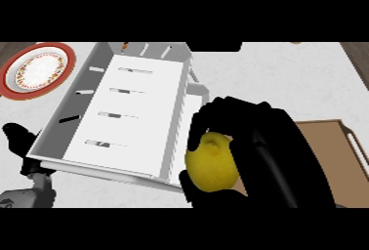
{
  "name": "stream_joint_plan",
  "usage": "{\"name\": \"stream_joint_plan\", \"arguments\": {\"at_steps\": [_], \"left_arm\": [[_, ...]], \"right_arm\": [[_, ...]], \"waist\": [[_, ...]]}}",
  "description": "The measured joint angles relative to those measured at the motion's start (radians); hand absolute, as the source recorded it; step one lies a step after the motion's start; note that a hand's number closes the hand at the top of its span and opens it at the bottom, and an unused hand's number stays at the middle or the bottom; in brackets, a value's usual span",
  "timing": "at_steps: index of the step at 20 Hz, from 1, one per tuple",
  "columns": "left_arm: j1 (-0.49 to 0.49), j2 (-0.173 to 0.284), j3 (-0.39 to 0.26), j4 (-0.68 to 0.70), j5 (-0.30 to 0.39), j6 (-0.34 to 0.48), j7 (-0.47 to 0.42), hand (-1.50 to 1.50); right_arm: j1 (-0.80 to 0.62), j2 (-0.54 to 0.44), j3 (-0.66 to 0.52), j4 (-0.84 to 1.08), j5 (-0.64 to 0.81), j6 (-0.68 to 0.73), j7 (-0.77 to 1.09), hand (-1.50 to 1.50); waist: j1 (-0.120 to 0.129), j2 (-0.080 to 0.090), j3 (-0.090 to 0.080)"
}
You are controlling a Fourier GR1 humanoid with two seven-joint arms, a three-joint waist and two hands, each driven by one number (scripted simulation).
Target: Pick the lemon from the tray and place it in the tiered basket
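- Right now, R hand [263, 146] was big in the lower-mid/right of the head view, black fingers and thumb curled round the lemon [210, 163] — closed on it, holding it.
- Lemon was yellow, oval, long axis roughly upright; only its L side showed, rest hidden behind the fingers. Fingers wrapped over its top and R side, thumb curved under its bottom.
- Lemon was off the tray, held just beside the tiered basket's R edge, overlapping that edge's lower corner in view; can't tell its height above the counter.
- Tiered basket [93, 93] was white/grey, rectangular, set at a slant from upper-mid to lower-L; slotted floor w/ several short dark slits, raised walls all round. A second tier's rim peeked out along its R side, near the fingertips.
- Tray [328, 161] was brown, wooden-looking, w/ a pale rim, at the R edge, mostly hidden behind the R hand and forearm.
- L hand [20, 141] was at the L edge, low, beside the basket's lower-L corner, fingers up and relaxed, holding nothing; grey forearm below it.
- Plate [37, 70] w/ red rim and speckled white centre sat top-L, apart from the basket.
- Counter [288, 83] was pale, lightly mottled.
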Motion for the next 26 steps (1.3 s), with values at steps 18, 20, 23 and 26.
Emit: {"name": "stream_joint_plan", "arguments": {"at_steps": [18,20,23,26], "left_arm": [[0.022,-0.023,0.025,-0.005,-0.021,-0.022,-0.026,0.0],[0.026,-0.022,0.043,0.003,-0.01,-0.02,-0.024,0.0],[0.042,-0.018,0.059,0.001,0.006,-0.029,-0.016,0.0],[0.037,-0.027,0.057,-0.001,0.0,-0.022,-0.014,0.0]], "right_arm": [[-0.243,0.107,0.074,0.373,0.012,-0.18,0.071,1.5],[-0.228,0.104,0.091,0.406,0.03,-0.221,0.05,1.5],[-0.241,0.101,0.101,0.474,0.045,-0.278,0.028,1.5],[-0.255,0.098,0.113,0.542,0.067,-0.341,-0.002,1.5]], "waist": [[-0.003,-0.014,0.015],[-0.003,-0.012,0.014],[0.001,-0.01,0.013],[0.0,-0.009,0.013]]}}
